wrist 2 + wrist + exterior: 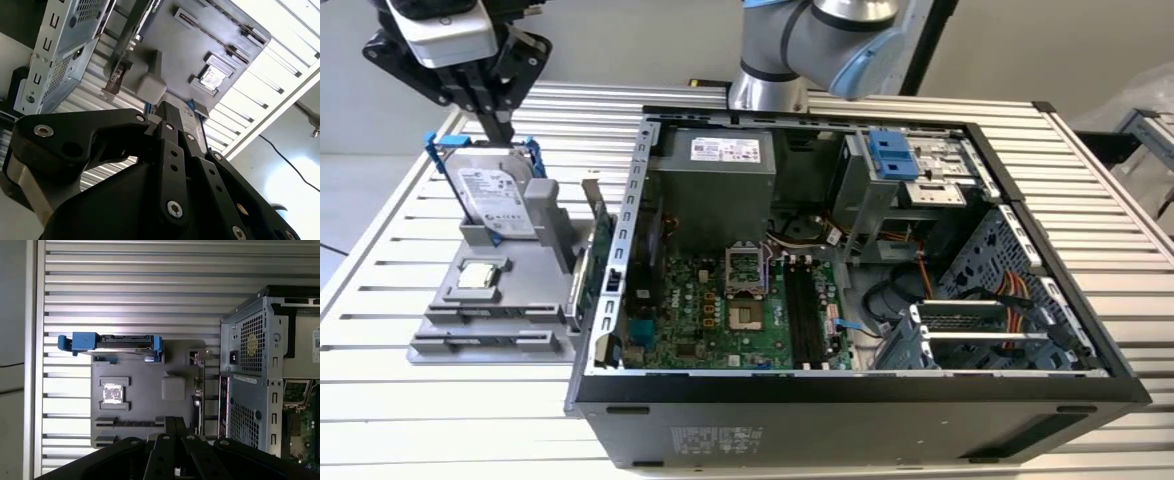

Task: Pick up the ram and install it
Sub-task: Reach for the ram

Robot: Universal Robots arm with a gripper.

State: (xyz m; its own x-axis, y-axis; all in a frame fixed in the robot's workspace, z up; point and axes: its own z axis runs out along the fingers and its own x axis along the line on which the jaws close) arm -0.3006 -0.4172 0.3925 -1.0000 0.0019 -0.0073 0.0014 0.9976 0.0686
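The gripper hangs over the top edge of the hard drive. Its fingers are pressed close together and hold nothing. The ram stands on its long edge in low supports at the end of the grey holder that is away from the hard drive, apart from the gripper. In the first wrist view the ram is a thin line between two low supports. The holder carries four parts: one hard drive upright in its blue frame, one processor chip lying flat, one ram, and one upright expansion card. The open case shows one green motherboard.
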